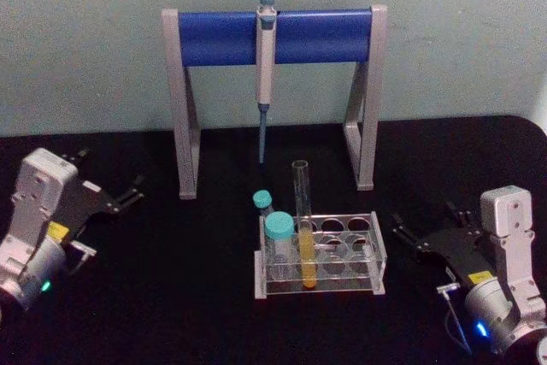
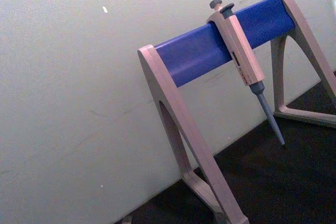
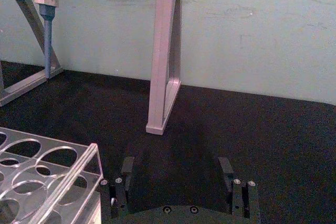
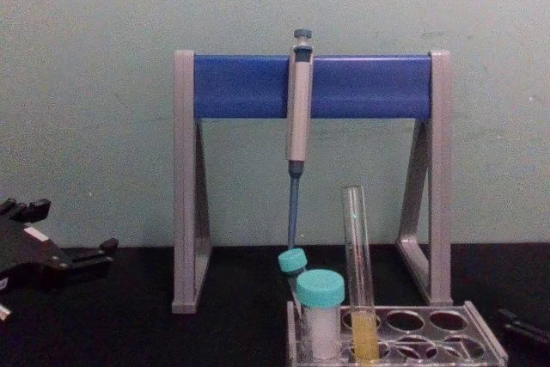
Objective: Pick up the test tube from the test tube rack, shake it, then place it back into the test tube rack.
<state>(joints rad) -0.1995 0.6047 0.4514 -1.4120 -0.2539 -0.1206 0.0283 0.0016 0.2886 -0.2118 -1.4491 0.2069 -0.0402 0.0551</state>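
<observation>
The test tube (image 1: pixel 302 228) stands upright in the test tube rack (image 1: pixel 373 250), in a hole of the front row towards the rack's left end, with yellow liquid filling its lower part and its open top rising well above the rack's plate. Just to its left in the rack stands a teal-capped vial (image 1: pixel 278 241), and a second capped vial (image 1: pixel 262 203) leans behind that one. The rack sits on the black bench (image 1: pixel 171 297) near the middle, in front of a grey-and-blue pipette stand (image 1: pixel 214 38), from whose bar a grey pipette (image 1: pixel 265 57) hangs with its tip pointing down.

The left end effector (image 1: pixel 128 195) rests low over the bench, well to the left of the rack and apart from everything; its fingers appear to be spread apart and hold nothing, though from the head view the gap is hard to judge. The right end effector (image 3: pixel 177 169) sits low to the right of the rack, near its right end but not touching it. In the right wrist view its two fingers (image 3: pixel 127 167) stand wide apart with bare bench between them, gripping nothing, and the rack's corner lies just beside them.
</observation>
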